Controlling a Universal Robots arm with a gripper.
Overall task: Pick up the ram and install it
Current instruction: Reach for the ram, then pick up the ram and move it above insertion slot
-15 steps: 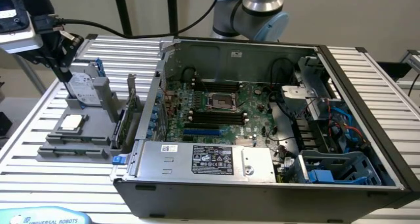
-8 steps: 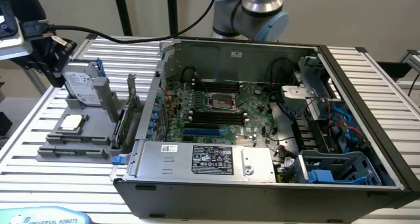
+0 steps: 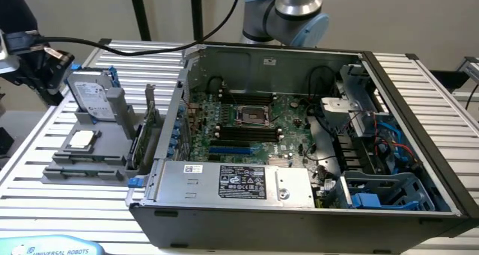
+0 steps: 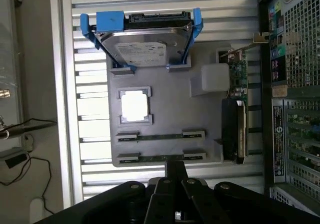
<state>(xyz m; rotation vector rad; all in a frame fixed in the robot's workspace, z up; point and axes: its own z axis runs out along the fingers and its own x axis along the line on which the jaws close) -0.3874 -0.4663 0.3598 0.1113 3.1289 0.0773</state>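
The gripper (image 4: 175,165) is hanging over the grey holder (image 4: 170,115) that is sitting on the slatted metal table (image 3: 67,213), beside the open computer case (image 3: 299,224). Its 2 black fingers (image 4: 170,173) are pressing flat against each other and are gripping nothing.

2 green ram sticks are lying on edge in the holder, parallel to each other, each resting in a pair of small grey supports. The first ram stick (image 4: 160,157) is lying right at the fingertips in the wrist view; the gripper is hanging well above it. The second ram stick (image 4: 161,135) is lying just beyond it, and neither stick is touching the gripper.

Farther along the holder, a square silver processor chip (image 4: 135,107) is sitting in its own recess. Past that, a hard drive (image 4: 142,47) is standing in a blue bracket (image 4: 109,20). A larger card (image 4: 239,74) is standing upright along the holder's edge nearest the case.

In the exterior view, the case is lying on its side with its cover off, and the green motherboard (image 3: 288,112) is facing up. A row of long black slots (image 3: 247,133) is running across the board just below the processor socket (image 3: 250,116). The arm (image 3: 295,11) is rising behind the case.
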